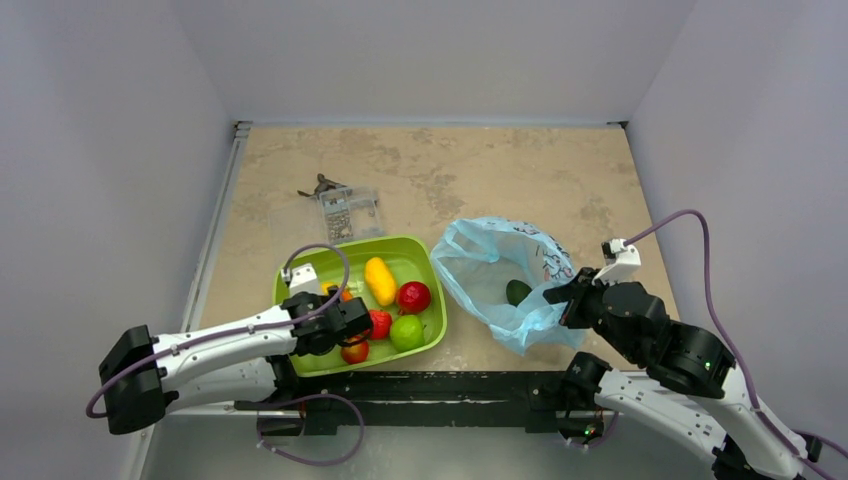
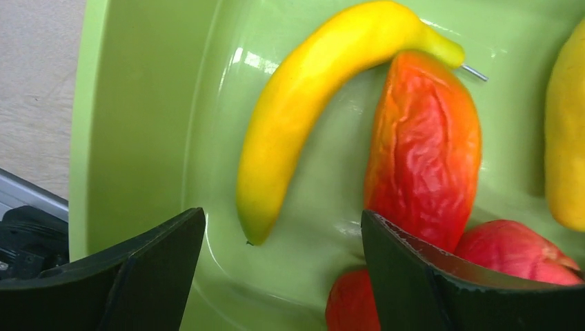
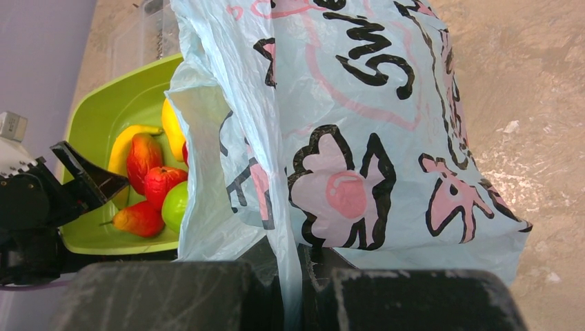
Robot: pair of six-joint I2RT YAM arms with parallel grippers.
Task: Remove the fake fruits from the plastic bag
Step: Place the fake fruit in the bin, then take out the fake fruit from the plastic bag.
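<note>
**A:** Our left fingers [image 2: 138, 276] are standing wide apart with nothing between them, hovering low over the lime-green tray [image 2: 131, 110], which is sitting lower left of centre in the overhead view.

**B:** Why are we hanging there open?

**A:** We are reading it as the pick-up spot. The banana [image 2: 303, 103] and the red-orange mango [image 2: 424, 145] are lying loose on the tray floor right under the left gripper [image 1: 345, 322], close against each other. To their right in the tray we are seeing the plain yellow oval fruit [image 1: 380, 281], a red round one [image 1: 413, 296] and the green apple [image 1: 406, 331].

**B:** And further right?

**A:** The plastic bag [image 1: 500, 262] is lying just beside the tray, right of centre, with its mouth gaping upward. The dark green avocado [image 1: 517, 292] is sitting inside it, so we are judging the task started but not finished.

**B:** Why is the mouth gaping?

**A:** The right gripper [image 3: 290, 293] is pinching the bag's thin film at its right edge, jaws closed tight on it. We are holding it that way, we think, so the opening is steady and within reach of the left gripper.
</note>
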